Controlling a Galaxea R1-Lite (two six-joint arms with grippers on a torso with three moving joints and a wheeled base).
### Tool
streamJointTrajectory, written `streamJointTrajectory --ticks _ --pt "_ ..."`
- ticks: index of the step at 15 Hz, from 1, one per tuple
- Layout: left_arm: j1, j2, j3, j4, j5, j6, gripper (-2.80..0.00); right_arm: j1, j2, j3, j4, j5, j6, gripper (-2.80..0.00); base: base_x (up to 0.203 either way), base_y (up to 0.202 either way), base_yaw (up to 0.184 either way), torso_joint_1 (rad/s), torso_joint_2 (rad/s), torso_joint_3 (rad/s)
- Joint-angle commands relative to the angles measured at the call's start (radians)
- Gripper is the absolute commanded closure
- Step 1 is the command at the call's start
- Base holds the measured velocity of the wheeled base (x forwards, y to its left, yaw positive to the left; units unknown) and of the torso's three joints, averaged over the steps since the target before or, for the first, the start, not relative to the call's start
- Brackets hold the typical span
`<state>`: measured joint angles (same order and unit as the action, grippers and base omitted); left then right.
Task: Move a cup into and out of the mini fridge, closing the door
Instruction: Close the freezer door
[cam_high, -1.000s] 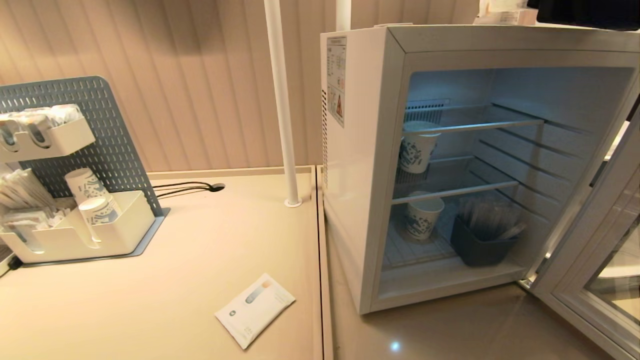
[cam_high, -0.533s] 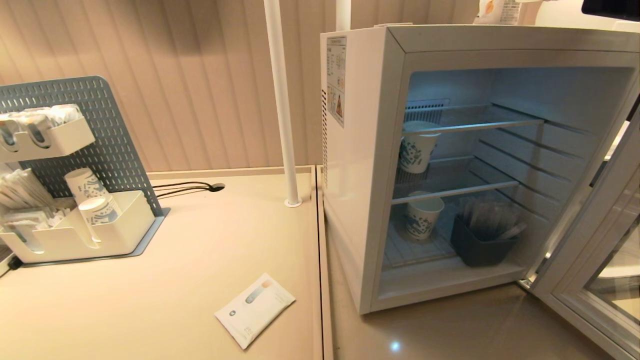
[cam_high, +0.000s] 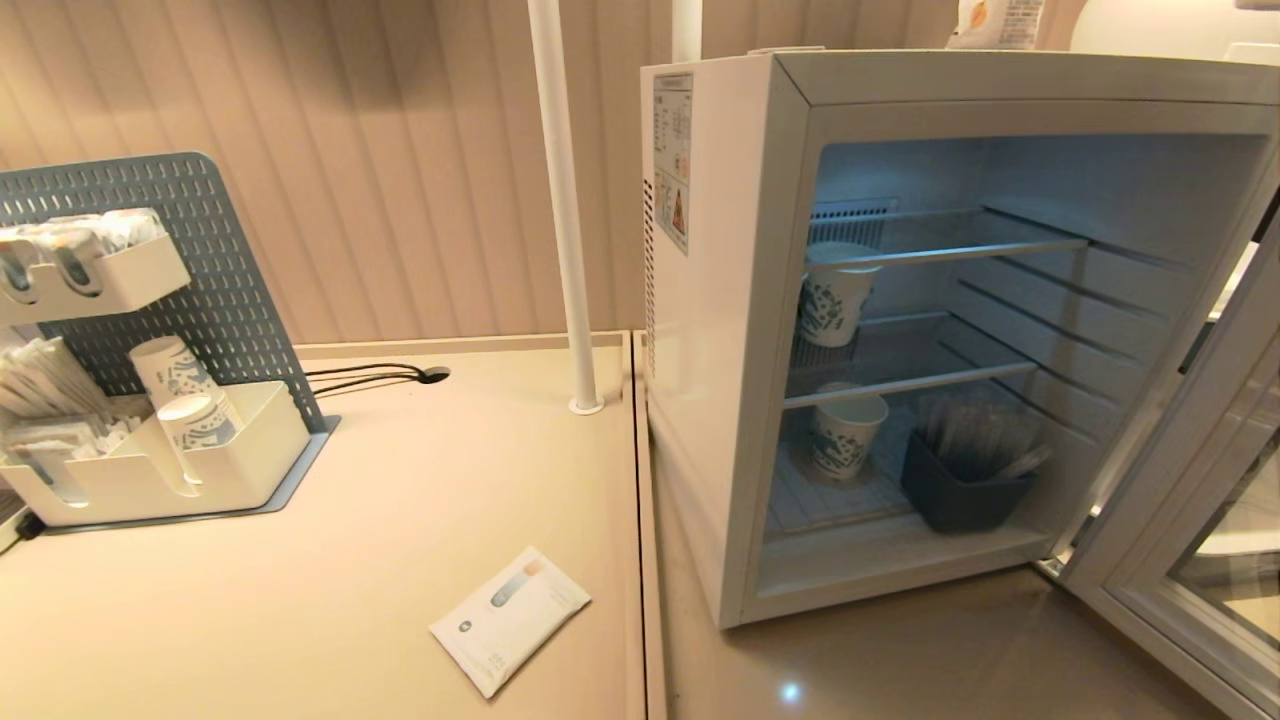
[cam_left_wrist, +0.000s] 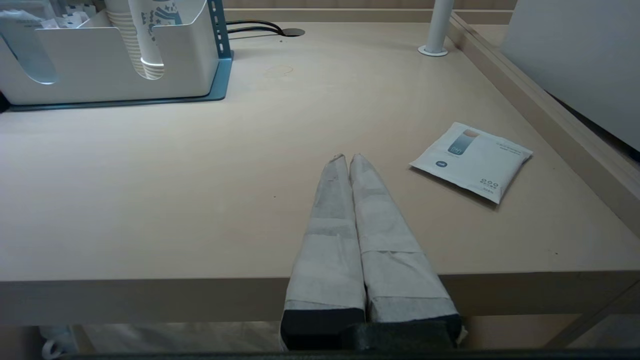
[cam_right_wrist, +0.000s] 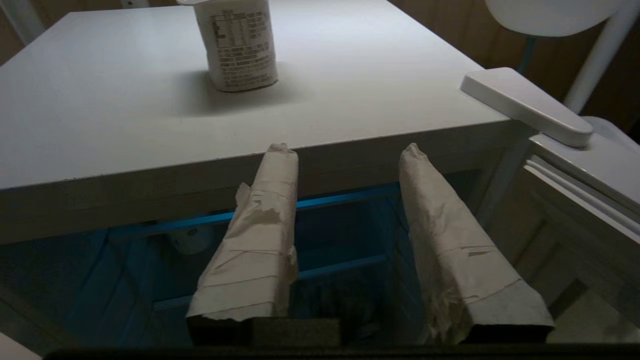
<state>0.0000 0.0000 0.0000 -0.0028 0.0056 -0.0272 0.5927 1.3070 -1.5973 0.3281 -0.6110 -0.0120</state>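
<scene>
The cup (cam_right_wrist: 240, 45), white with a printed label, stands upright on the flat top of the mini fridge (cam_right_wrist: 125, 100). In the head view only the cup's base (cam_high: 1000, 20) shows, at the top edge above the mini fridge (cam_high: 720, 350). The door (cam_high: 1180, 500) hangs wide open to the right. My right gripper (cam_right_wrist: 347, 150) is open and empty, level with the fridge's top front edge and short of the cup. My left gripper (cam_left_wrist: 348, 159) is shut and empty over the near edge of the beige table (cam_left_wrist: 150, 175).
Two patterned paper cups (cam_high: 835, 295) (cam_high: 848, 432) and a dark bin (cam_high: 965, 480) sit on the fridge's shelves. A white packet (cam_high: 510, 618), a cup organizer (cam_high: 150, 440) and a white pole (cam_high: 562, 200) are on the table left of the fridge.
The dark bulk of my right arm has slid out of the head view's top right corner. The cup stays on the fridge top. The left arm has not moved.
</scene>
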Motion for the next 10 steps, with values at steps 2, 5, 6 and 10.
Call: streamJointTrajectory --ticks 2,5,6,10 --pt "0.0 0.002 0.0 0.0 0.0 0.0 0.0 -0.008 -0.058 0.056 -0.007 -0.185 -0.038 0.0 0.0 0.0 0.0 0.0 0.0 0.0" --pt "0.0 0.002 0.0 0.0 0.0 0.0 0.0 -0.146 -0.122 0.118 -0.016 -0.208 -0.066 0.0 0.0 0.0 0.0 0.0 0.0 0.0" --pt "0.0 0.002 0.0 0.0 0.0 0.0 0.0 -0.213 -0.142 0.132 -0.016 -0.21 -0.068 0.0 0.0 0.0 0.0 0.0 0.0 0.0" --pt "0.0 0.002 0.0 0.0 0.0 0.0 0.0 -0.442 -0.277 0.219 -0.015 -0.234 -0.069 0.0 0.0 0.0 0.0 0.0 0.0 0.0"
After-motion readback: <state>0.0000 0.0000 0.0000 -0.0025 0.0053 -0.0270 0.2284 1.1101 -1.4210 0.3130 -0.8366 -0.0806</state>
